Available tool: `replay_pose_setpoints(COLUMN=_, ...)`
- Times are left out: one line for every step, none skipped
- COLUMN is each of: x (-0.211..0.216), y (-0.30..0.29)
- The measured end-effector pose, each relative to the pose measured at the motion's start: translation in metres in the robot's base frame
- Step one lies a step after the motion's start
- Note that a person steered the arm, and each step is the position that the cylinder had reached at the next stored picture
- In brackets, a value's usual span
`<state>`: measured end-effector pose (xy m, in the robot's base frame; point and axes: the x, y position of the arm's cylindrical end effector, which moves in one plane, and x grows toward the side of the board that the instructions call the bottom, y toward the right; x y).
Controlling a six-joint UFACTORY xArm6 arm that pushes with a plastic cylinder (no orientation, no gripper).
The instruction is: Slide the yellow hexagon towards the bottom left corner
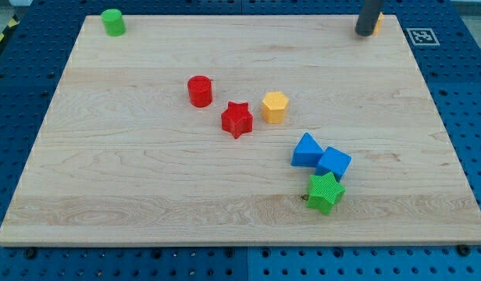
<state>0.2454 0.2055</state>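
Observation:
The yellow hexagon (275, 106) sits near the middle of the wooden board (131, 179), just right of the red star (237, 119). My tip (364, 33) is at the view's top right, far up and right of the hexagon. It stands against a yellow-orange block (375, 25) that is mostly hidden behind the rod.
A red cylinder (200, 90) lies up-left of the red star. A blue triangle (306, 150), a blue cube (333, 163) and a green star (325, 193) cluster at the lower right. A green cylinder (112, 22) sits at the top left corner.

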Motion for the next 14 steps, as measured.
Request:
replay_pose_setpoints(x=0.036, y=-0.070)
replay_pose_setpoints(x=0.082, y=-0.120)
replay_pose_setpoints(x=0.084, y=-0.124)
replay_pose_setpoints(x=0.084, y=-0.124)
replay_pose_setpoints(x=0.104, y=-0.129)
replay_pose_setpoints(x=0.154, y=-0.143)
replay_pose_setpoints(x=0.193, y=-0.144)
replay_pose_setpoints(x=0.215, y=-0.151)
replay_pose_setpoints(x=0.230, y=-0.175)
replay_pose_setpoints(x=0.230, y=-0.209)
replay_pose_setpoints(x=0.232, y=-0.252)
replay_pose_setpoints(x=0.245, y=-0.280)
replay_pose_setpoints(x=0.269, y=-0.284)
replay_pose_setpoints(x=0.286, y=-0.284)
